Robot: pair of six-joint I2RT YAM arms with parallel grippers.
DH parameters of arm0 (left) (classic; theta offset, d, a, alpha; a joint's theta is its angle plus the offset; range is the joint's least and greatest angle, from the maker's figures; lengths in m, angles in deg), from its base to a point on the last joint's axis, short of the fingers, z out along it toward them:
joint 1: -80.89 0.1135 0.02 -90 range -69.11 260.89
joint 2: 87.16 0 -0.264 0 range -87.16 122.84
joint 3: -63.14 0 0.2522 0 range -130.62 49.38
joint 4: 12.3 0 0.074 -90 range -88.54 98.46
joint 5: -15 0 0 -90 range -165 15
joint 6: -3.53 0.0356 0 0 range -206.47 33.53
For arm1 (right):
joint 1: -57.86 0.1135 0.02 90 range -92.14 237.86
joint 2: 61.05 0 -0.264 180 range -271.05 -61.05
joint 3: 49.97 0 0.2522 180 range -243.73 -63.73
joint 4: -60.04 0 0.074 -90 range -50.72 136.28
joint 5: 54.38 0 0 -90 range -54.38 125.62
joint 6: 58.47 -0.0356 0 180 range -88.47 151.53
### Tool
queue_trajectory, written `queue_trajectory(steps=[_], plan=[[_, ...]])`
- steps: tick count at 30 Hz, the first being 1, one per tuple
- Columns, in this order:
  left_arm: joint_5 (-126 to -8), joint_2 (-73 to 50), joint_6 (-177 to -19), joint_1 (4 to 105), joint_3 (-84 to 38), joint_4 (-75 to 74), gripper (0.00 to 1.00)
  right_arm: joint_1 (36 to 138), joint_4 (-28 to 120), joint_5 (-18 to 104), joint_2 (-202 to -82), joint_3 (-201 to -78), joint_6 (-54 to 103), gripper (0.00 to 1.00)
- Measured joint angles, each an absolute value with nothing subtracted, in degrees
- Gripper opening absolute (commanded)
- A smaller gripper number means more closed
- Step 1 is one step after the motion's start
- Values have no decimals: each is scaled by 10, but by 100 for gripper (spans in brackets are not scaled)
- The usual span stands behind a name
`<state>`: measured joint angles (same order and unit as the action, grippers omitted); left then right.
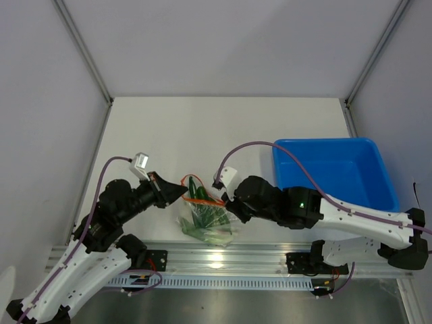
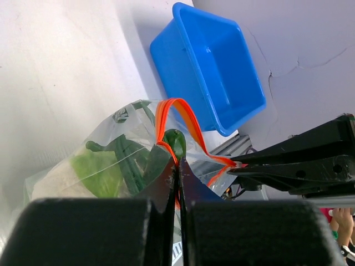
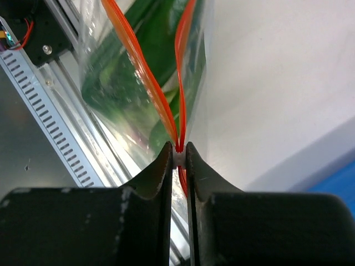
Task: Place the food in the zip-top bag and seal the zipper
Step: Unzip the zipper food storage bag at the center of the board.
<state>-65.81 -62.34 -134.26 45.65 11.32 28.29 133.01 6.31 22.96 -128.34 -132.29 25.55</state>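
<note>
Clear crinkly zip-top bag, green food inside, orange-red zipper gaping — ends pinched

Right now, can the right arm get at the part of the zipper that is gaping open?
Probably yes. The right gripper is shut on one end of the zipper. The gaping stretch runs from there to the left gripper, with nothing between.

Food sits inside the bag, left of the bin.
</note>
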Motion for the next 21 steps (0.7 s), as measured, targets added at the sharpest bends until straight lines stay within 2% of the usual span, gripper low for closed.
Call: queue_trajectory(steps=[12, 13, 16, 21], plan=[[-672, -644, -1344, 456, 113, 301, 0, 1330, -22, 191, -1192, -1294, 188, 1], [-672, -645, -1343, 456, 113, 301, 1, 1330, -29, 190, -1187, -1294, 181, 19], [-668, -644, -1339, 456, 113, 298, 0, 1330, -44, 188, -1177, -1294, 167, 44], [-657, -645, -1328, 456, 113, 287, 0, 1330, -77, 183, -1199, -1341, 168, 48]])
